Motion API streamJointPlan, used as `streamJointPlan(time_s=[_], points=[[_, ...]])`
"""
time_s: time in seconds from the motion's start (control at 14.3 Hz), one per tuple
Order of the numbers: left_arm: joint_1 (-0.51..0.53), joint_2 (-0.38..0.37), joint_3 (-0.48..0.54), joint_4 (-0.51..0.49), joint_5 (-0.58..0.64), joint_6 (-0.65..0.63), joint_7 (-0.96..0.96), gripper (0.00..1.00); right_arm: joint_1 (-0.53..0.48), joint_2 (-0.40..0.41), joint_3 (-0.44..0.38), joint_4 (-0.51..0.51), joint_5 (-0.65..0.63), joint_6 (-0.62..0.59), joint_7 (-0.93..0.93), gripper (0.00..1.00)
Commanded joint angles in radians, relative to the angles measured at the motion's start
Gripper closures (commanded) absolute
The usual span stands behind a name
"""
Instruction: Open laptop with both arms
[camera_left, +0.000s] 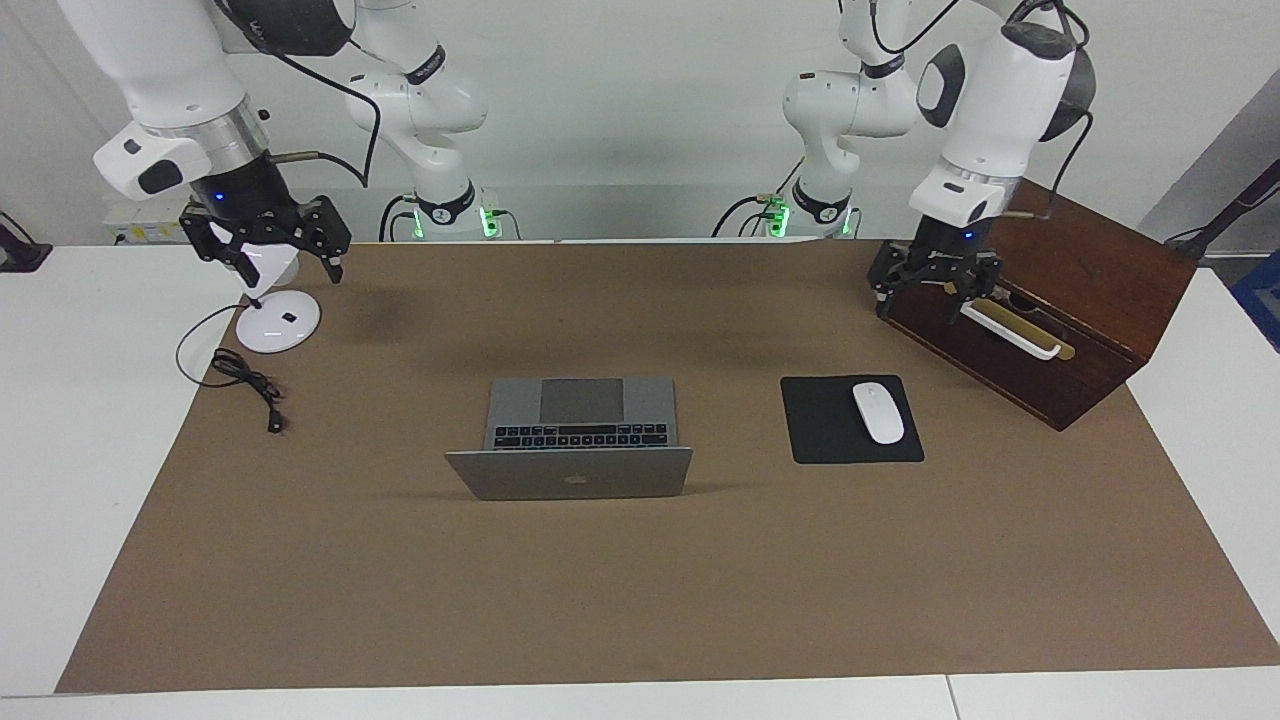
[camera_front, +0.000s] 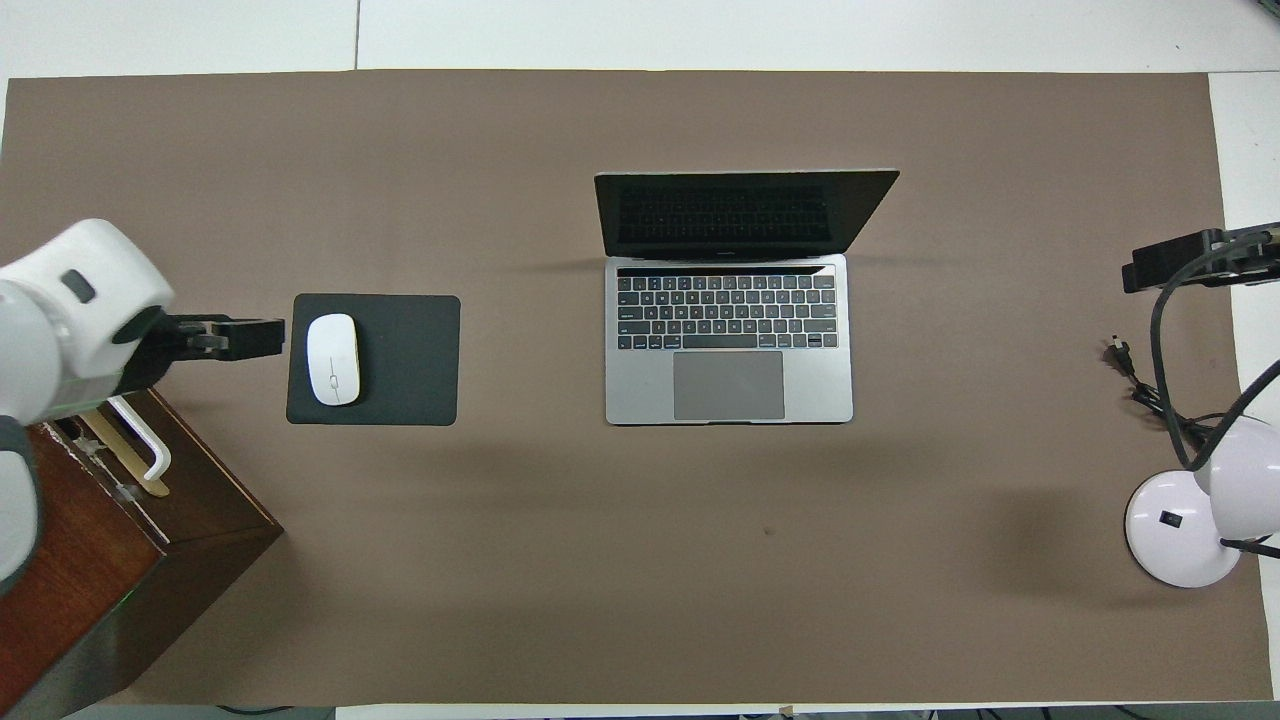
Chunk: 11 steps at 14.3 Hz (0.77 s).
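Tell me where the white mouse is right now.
The white mouse lies on the black mouse pad, at that pad's edge toward the left arm's end of the table, between the open laptop and the wooden box.

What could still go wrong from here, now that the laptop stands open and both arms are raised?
The left gripper hangs open beside the wooden box near its white handle; dropping could snag it. The right gripper hangs open near the lamp and its cable; it might catch them. The laptop itself looks untouched.

Silver-grey laptop (camera_left: 570, 470) with black keys, white mouse (camera_left: 878, 412) on black pad (camera_left: 830, 425), brown table cover (camera_left: 640, 580)
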Motion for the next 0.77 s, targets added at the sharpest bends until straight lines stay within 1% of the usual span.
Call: streamJointPlan(time_s=[0.0, 0.14, 0.28, 0.56, 0.7], points=[[0.063, 0.045, -0.013, 0.13, -0.001, -0.134, 0.0, 0.0, -0.01, -0.011, 0.005, 0.01, -0.009, -0.035, -0.016, 0.0], [0.08, 0.073, -0.013, 0.201, -0.001, -0.196, 0.001, 0.0, -0.001, -0.014, 0.009, 0.011, -0.014, -0.074, -0.013, 0.0], [0.083, 0.11, -0.013, 0.285, -0.003, -0.268, 0.001, 0.0, -0.002, -0.014, 0.009, 0.01, -0.011, -0.077, -0.013, 0.0], [0.084, 0.15, -0.013, 0.38, -0.001, -0.371, 0.001, 0.0, -0.013, -0.017, 0.003, 0.007, -0.003, -0.089, -0.013, 0.0], [0.086, 0.183, -0.013, 0.445, 0.0, -0.46, 0.001, 0.0, -0.012, -0.02, 0.003, 0.004, -0.003, -0.086, -0.006, 0.0]])
